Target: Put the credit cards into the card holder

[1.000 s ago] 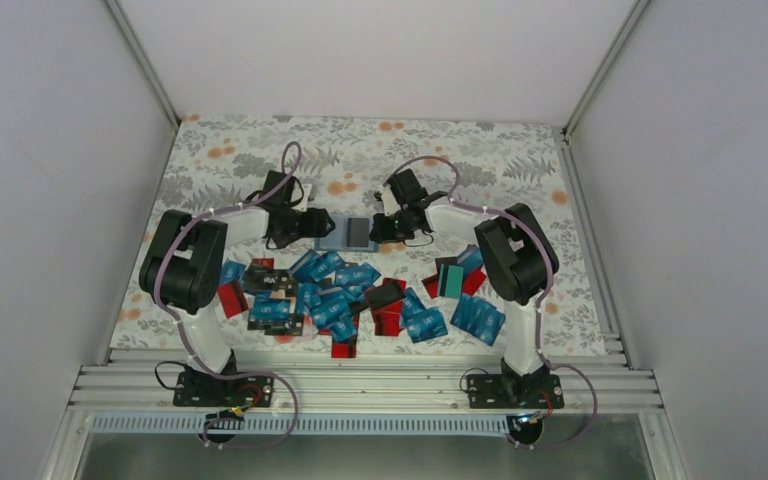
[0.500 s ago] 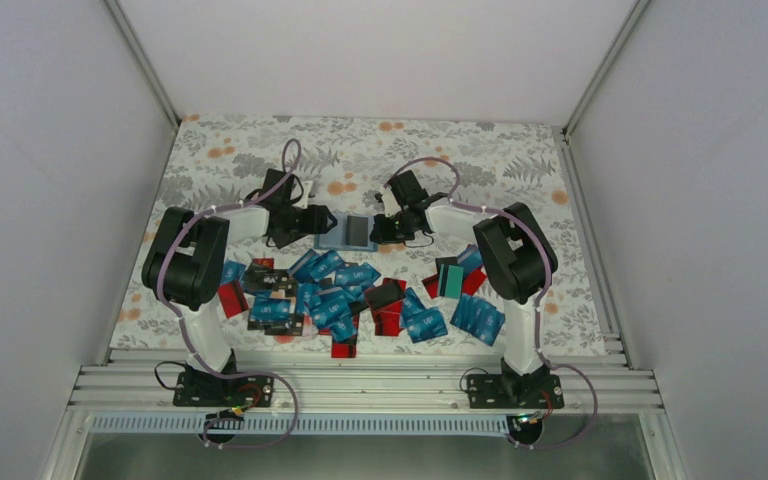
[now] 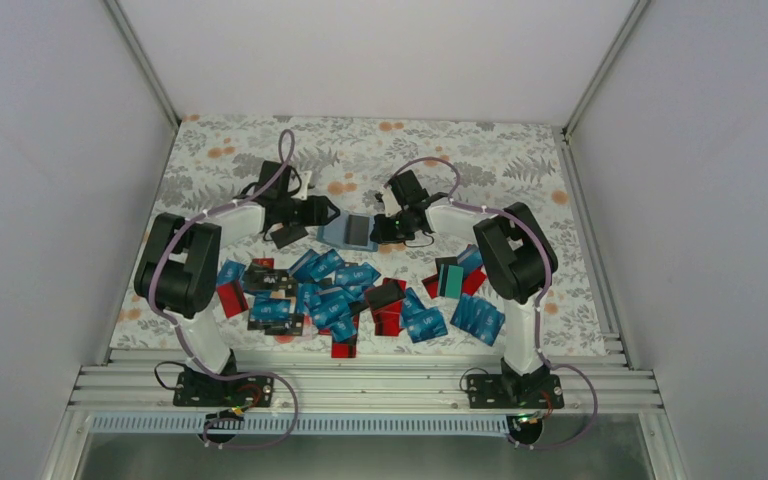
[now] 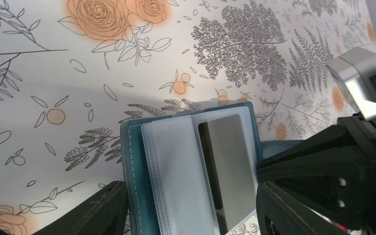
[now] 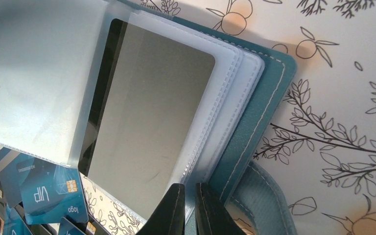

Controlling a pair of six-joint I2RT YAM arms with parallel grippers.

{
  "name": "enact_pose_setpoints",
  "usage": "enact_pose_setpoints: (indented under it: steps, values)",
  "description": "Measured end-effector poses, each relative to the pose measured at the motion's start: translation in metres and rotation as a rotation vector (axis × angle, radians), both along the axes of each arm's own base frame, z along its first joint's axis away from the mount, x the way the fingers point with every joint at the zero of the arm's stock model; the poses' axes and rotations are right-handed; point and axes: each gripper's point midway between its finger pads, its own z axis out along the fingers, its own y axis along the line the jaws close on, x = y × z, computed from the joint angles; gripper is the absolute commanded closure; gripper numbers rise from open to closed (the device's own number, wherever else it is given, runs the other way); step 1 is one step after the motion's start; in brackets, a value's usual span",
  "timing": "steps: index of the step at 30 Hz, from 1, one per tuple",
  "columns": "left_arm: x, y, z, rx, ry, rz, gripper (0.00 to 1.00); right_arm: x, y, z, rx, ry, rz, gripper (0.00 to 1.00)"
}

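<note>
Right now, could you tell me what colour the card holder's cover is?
The card holder is teal-blue with pale edge stitching; best seen from the right wrist.

The left arm and right arm each rise to a bent elbow, forearms reaching inward toward one another; the left gripper has its jaws spread wide — the right gripper has its fingers pressed nearly together.

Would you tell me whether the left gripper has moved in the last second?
Yes. The left gripper has shifted slightly away from the credit cards, toward the far side, staying beside the card holder.
</note>
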Motion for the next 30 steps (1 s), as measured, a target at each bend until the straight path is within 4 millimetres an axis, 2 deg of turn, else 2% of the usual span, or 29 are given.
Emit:
enact_pose_setpoints:
  steps: [7, 17, 30]
  values:
    - [-0.001, -0.007, 0.007, -0.044, 0.004, -0.018, 0.36, 0.0, 0.0, 0.0, 0.001, 0.001, 0.0, 0.91]
    - [-0.018, -0.037, 0.013, -0.105, 0.042, -0.088, 0.36, 0.0, 0.0, 0.0, 0.002, 0.0, 0.001, 0.92]
    - [-0.022, -0.059, 0.026, -0.135, 0.03, -0.129, 0.37, 0.0, 0.0, 0.001, 0.002, -0.001, 0.0, 0.92]
